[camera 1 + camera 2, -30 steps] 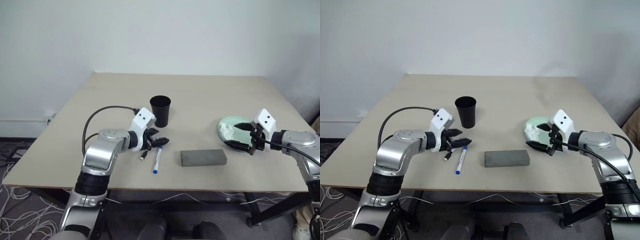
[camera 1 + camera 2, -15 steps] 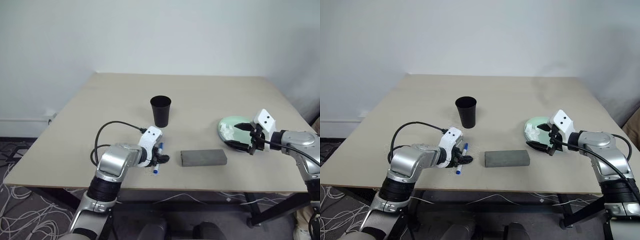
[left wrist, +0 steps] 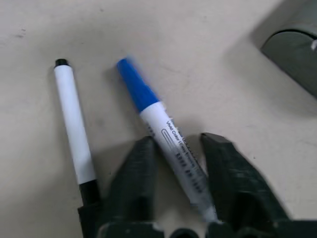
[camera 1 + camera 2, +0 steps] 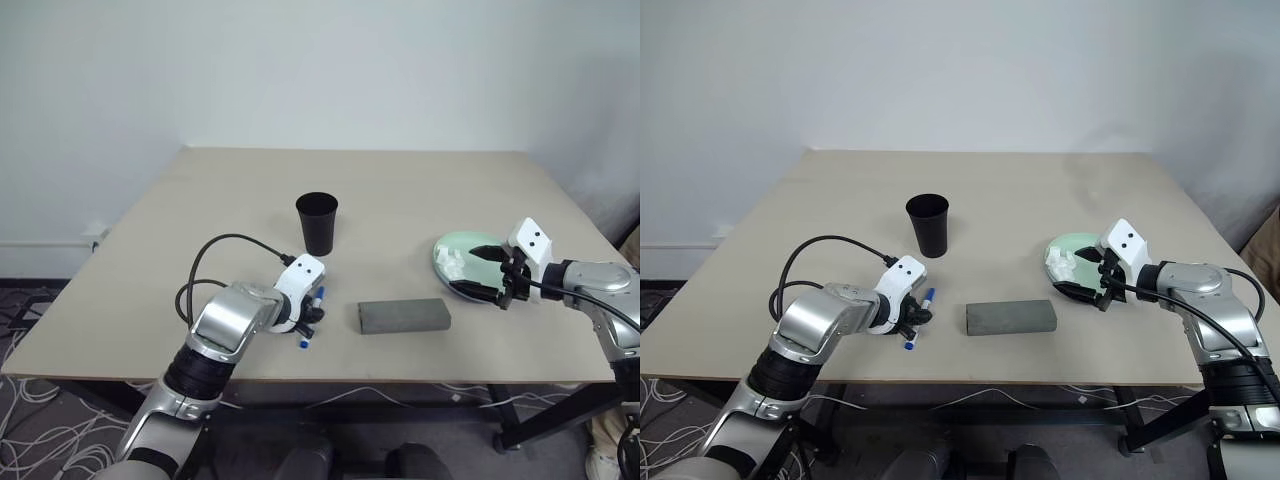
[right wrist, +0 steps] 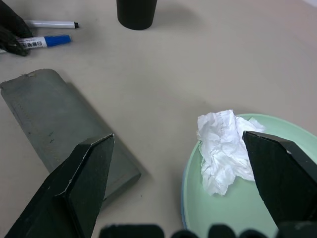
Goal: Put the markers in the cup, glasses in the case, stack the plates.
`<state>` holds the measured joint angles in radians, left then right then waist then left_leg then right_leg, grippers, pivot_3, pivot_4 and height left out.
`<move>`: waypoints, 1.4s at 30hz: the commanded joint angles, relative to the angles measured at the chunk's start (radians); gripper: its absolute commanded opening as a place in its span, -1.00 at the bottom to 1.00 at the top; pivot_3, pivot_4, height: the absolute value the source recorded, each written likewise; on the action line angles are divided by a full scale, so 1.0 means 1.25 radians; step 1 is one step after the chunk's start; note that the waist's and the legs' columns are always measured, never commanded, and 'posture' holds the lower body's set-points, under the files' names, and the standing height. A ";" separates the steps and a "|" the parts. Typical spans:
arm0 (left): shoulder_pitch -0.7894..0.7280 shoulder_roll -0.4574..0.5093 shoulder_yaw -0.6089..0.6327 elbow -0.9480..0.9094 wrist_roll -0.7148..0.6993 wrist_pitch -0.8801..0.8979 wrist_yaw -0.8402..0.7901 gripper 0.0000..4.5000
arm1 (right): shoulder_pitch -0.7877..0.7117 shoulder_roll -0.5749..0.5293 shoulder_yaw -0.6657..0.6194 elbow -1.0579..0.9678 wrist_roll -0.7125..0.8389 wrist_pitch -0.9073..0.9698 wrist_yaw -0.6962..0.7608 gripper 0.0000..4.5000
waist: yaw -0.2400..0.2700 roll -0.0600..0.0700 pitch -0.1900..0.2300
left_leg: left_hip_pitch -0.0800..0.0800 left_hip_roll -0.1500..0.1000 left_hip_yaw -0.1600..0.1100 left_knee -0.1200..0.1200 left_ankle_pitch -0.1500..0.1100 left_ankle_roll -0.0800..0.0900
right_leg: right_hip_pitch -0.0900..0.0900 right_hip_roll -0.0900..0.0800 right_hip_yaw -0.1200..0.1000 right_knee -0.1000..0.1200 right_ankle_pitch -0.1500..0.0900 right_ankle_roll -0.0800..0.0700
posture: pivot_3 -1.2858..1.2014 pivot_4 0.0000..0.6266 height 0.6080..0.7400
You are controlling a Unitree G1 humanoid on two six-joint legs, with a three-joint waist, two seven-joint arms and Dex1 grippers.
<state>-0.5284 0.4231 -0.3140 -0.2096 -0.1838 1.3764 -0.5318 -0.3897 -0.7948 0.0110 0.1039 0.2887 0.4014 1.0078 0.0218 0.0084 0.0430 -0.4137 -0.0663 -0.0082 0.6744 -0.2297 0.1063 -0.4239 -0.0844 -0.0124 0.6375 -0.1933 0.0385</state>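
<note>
So we're on the markers step right now. Over on the left near the table's front edge, our left gripper (image 3: 178,163) is down on the table with its two fingers either side of the blue-capped marker (image 3: 163,131). The barrel sits between them and the gap looks narrow, though we can't say for sure the squeeze is finished yet. The black-capped marker (image 3: 74,129) lies just beside it on the tabletop, outside the fingers, nearly parallel. The cup (image 4: 317,222) stands upright a bit farther back, apart from both pens and with nothing in it as far as we can see. Next move, we reckon: get a firm pinch on that blue one, lift it, tip it upright and drop it through the cup's rim, then come back for the black one. Middle of the table, the grey case (image 4: 404,315) lies shut. On the right, our right gripper (image 5: 178,183) hangs wide open over the near edge of the mint green plate (image 4: 455,262), which has a crumpled tissue (image 5: 223,148) on it, holding nothing.
</note>
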 commanded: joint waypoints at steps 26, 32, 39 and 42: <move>-0.376 -0.134 0.347 0.546 -0.053 -0.878 0.051 -0.95 | -0.048 0.004 -0.018 0.001 -0.009 -0.018 0.001 1.00 | 0.013 -0.001 0.000 | -0.003 0.000 0.000 -0.003 0.001 -0.001 | 0.000 0.001 -0.001 -0.009 0.003 -0.004 | 0.03 -1.00 0.86; -0.473 -0.152 0.379 0.846 -0.026 -1.111 0.086 -0.95 | -0.045 0.006 -0.019 -0.011 -0.006 -0.011 0.000 1.00 | 0.015 -0.002 0.000 | -0.005 -0.003 0.000 -0.003 0.000 0.001 | -0.001 0.000 -0.001 -0.012 0.004 -0.004 | 0.03 -1.00 0.86; -0.528 -0.184 0.386 1.076 0.000 -1.266 0.093 -0.95 | -0.044 0.005 -0.025 -0.026 0.000 -0.001 -0.001 1.00 | 0.015 -0.002 0.000 | -0.011 -0.004 -0.001 0.000 0.000 0.002 | -0.003 -0.001 -0.003 -0.012 0.005 -0.003 | 0.03 -1.00 0.86; -0.530 -0.202 0.383 1.118 0.013 -1.296 0.092 -0.95 | -0.041 0.006 -0.027 -0.031 0.001 0.001 -0.004 1.00 | 0.014 -0.002 0.000 | -0.011 -0.004 -0.001 0.000 0.000 0.003 | -0.003 -0.001 -0.003 -0.012 0.005 -0.002 | 0.03 -1.00 0.86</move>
<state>-1.1411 0.1753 0.1643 1.1909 -0.1759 -0.2036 -0.4151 -0.4232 -0.7829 0.0115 0.1005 0.2748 0.4012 1.0069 0.0398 0.0059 0.0433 -0.4280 -0.0717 -0.0095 0.6750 -0.2300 0.1102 -0.4279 -0.0853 -0.0162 0.6229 -0.1870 0.0364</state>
